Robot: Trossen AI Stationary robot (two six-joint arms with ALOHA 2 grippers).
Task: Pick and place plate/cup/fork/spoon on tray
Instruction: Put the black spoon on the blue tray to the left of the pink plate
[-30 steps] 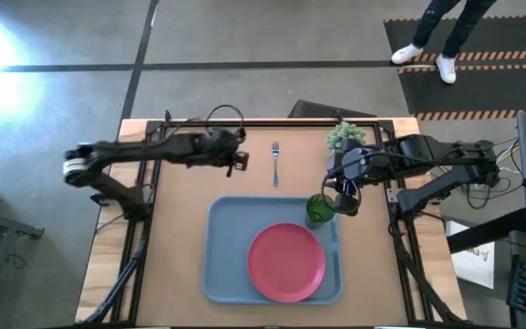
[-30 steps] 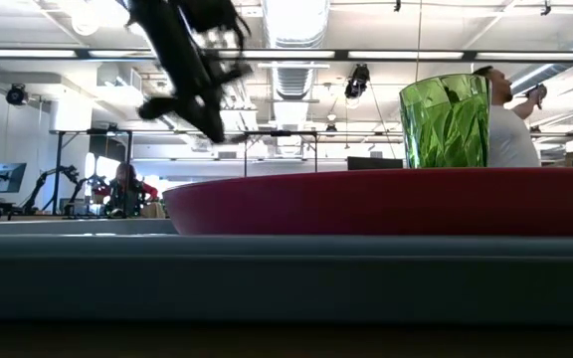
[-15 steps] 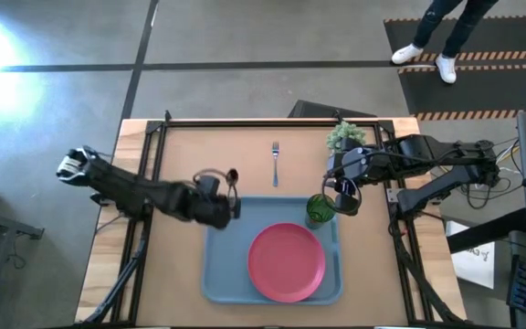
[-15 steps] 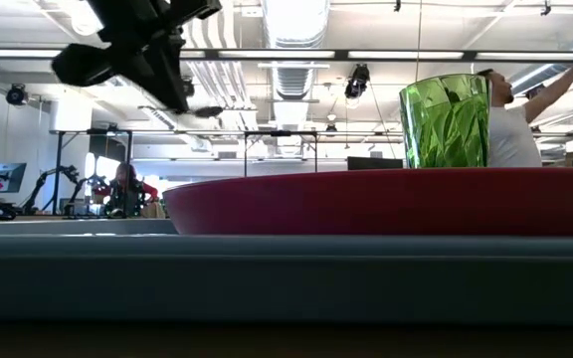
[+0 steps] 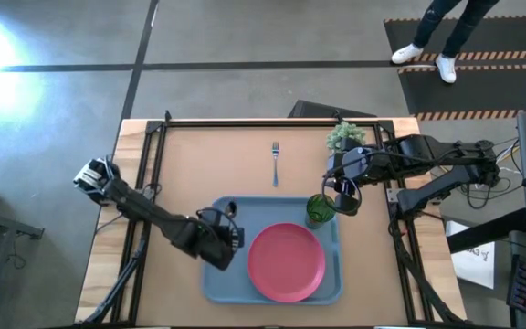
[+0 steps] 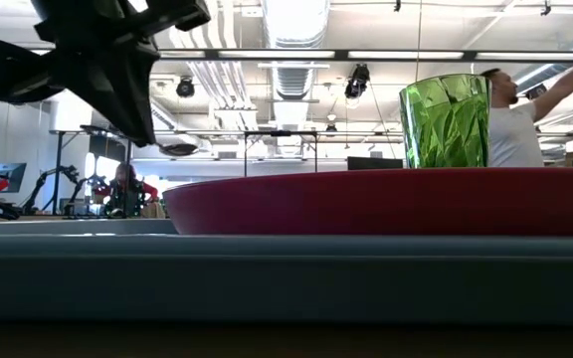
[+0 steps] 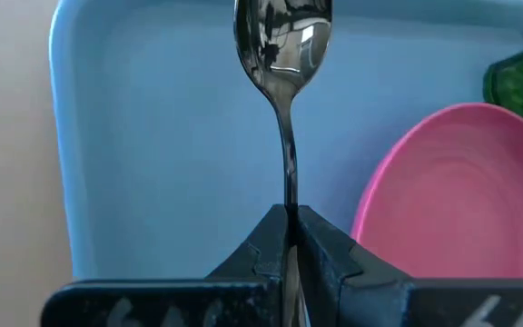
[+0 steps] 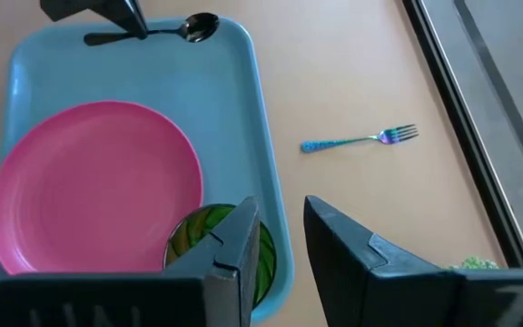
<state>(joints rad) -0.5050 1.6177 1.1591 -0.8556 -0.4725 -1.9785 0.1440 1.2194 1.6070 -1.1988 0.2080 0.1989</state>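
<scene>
My left gripper [image 7: 291,218] is shut on the silver spoon [image 7: 282,36] above the far left corner of the light-blue tray [image 5: 222,274]. The pink-red plate [image 5: 287,261] lies flat in the tray. The green cup [image 5: 318,208] stands upright in the tray's far right corner. My right gripper [image 8: 280,236] is part open high above and beside the cup [image 8: 209,238], touching nothing. The fork [image 5: 276,163] lies flat on the table beyond the tray, and also shows in the right wrist view [image 8: 361,140]. My left gripper pinches the spoon's thin handle [image 7: 290,202] between its two fingertips; the handle's free end is hidden between the fingers. The spoon sticks out crosswise to the fingers, its bowl [image 5: 231,209] toward the table's far edge. It is lifted clear of the tray [image 6: 179,149].
A small spiky potted plant [image 5: 343,135] stands at the far right of the table, close to my right arm. Bare blue tray floor [image 7: 152,154] lies left of the plate. A person [image 6: 510,119] stands in the room beyond the table.
My left gripper has carried the spoon from the table's far left part toward the near edge and down, until it is over the tray's far left corner. It has stayed shut on the spoon.
</scene>
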